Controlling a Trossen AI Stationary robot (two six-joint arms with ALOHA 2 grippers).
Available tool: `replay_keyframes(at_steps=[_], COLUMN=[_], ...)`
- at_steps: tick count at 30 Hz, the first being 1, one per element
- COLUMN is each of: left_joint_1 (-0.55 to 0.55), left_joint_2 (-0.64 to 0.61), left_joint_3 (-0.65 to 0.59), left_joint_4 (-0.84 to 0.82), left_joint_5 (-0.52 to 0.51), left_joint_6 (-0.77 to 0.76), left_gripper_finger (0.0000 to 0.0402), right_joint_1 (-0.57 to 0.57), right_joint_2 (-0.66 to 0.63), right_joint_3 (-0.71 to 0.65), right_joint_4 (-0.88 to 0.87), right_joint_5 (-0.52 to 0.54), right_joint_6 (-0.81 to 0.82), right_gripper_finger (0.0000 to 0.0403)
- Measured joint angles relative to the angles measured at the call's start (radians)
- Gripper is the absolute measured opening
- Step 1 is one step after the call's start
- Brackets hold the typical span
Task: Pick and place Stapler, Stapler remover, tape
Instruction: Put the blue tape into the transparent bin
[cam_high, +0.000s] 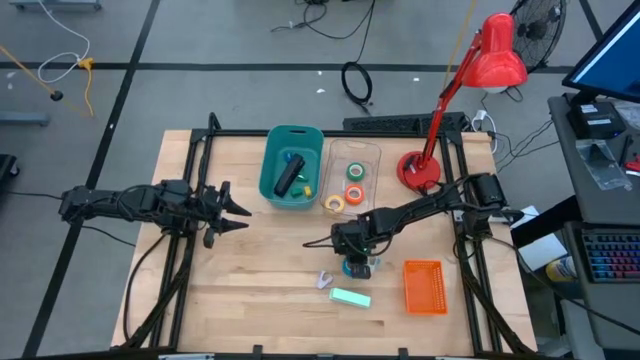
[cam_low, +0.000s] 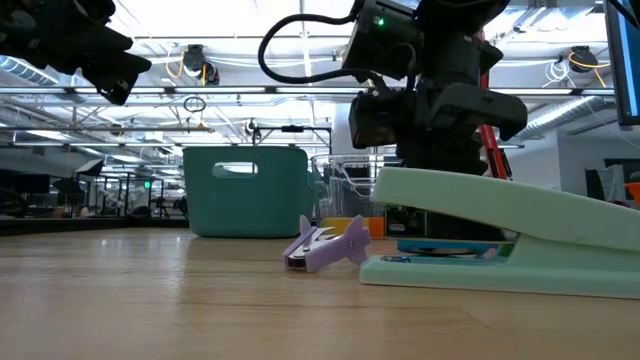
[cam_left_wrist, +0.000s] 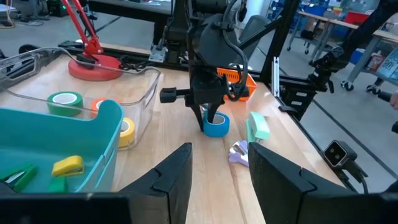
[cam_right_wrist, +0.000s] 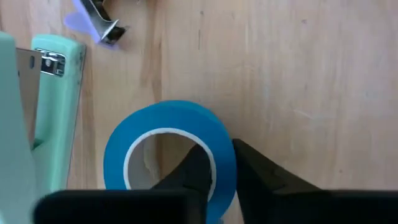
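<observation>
The blue tape roll (cam_right_wrist: 168, 146) is pinched through its wall by the narrowed right gripper (cam_right_wrist: 217, 168), one finger inside the ring. The mint stapler (cam_high: 350, 298) and purple staple remover (cam_high: 325, 280) lie beside it, unplaced. Three rolls are already stored in the clear bin (cam_high: 372, 150). The left gripper (cam_high: 235, 212) waits part-open, empty.

Even, bright overhead light falls on the bench (cam_high: 250, 290), casting only soft shadows. In the low view, ceiling lights (cam_low: 200, 20) glare, and the near mint stapler (cam_low: 520, 235) looks slightly soft.
</observation>
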Motion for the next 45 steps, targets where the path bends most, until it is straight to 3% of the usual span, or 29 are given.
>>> replay_keyframes(at_steps=[5,11,19,29,35,38,45], left_joint_1=[0.0,0.0,0.0,0.0,0.0,0.0,0.0], left_joint_2=[0.0,0.0,0.0,0.0,0.0,0.0,0.0], left_joint_3=[0.0,0.0,0.0,0.0,0.0,0.0,0.0], left_joint_4=[0.0,0.002,0.004,0.008,0.011,0.011,0.011], left_joint_5=[-0.016,-0.026,-0.026,-0.047,-0.074,-0.078,-0.095], left_joint_6=[0.004,0.007,0.055,0.116,0.112,0.109,0.097], left_gripper_finger=[0.0157,0.0157,0.0157,0.0157,0.0157,0.0157,0.0157], right_joint_1=[-0.008,-0.043,-0.146,-0.231,-0.273,-0.302,-0.37], right_joint_2=[-0.053,-0.222,-0.49,-0.62,-0.609,-0.598,-0.537], right_joint_3=[-0.002,0.047,0.055,0.055,0.056,0.055,0.055], right_joint_4=[-0.017,0.002,0.318,0.62,0.699,0.648,0.43], right_joint_5=[0.019,0.004,-0.01,-0.414,-0.497,-0.409,0.048], right_joint_6=[0.017,0.07,0.117,0.135,0.169,0.147,-0.082], right_gripper_finger=[0.0033,0.0033,0.0033,0.0033,0.0033,0.0033,0.0033])
